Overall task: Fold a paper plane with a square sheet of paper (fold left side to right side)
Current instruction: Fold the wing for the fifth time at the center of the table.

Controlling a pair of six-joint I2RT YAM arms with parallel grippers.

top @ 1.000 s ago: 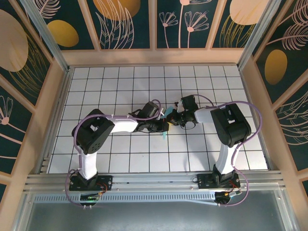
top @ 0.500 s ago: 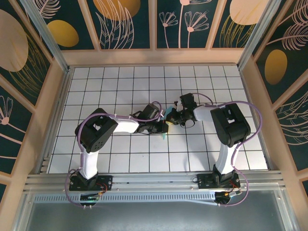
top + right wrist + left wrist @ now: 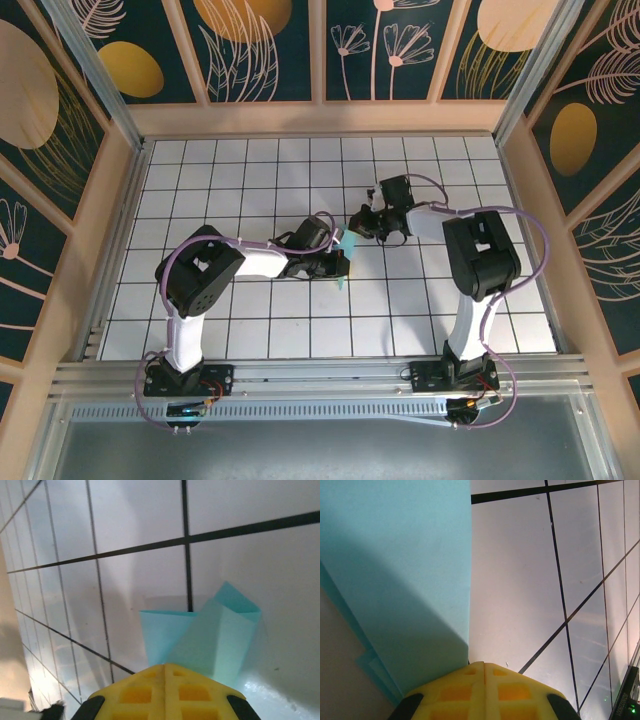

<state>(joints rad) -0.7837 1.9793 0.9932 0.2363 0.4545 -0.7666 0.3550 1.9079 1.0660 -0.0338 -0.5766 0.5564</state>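
Observation:
The turquoise paper (image 3: 343,279) lies partly folded mid-table, mostly hidden under my left gripper (image 3: 338,263). In the left wrist view the paper (image 3: 400,570) spreads flat at the left with a straight right edge. My left gripper (image 3: 484,666) is shut, and its tips sit right at that edge. In the right wrist view the paper (image 3: 220,635) shows a raised folded flap over a lower layer, just beyond my right gripper (image 3: 165,667), which is shut with nothing seen between its fingers. From above, the right gripper (image 3: 357,224) hovers a little behind the paper.
The white gridded table (image 3: 250,330) is ringed by low wooden walls (image 3: 120,200). Both forearms meet near the middle, and purple cables (image 3: 525,240) loop beside the right arm. An aluminium rail (image 3: 320,375) runs along the near edge.
My right gripper has drawn back toward the far side of the table, away from the left gripper. The left arm has barely shifted and stays on the paper.

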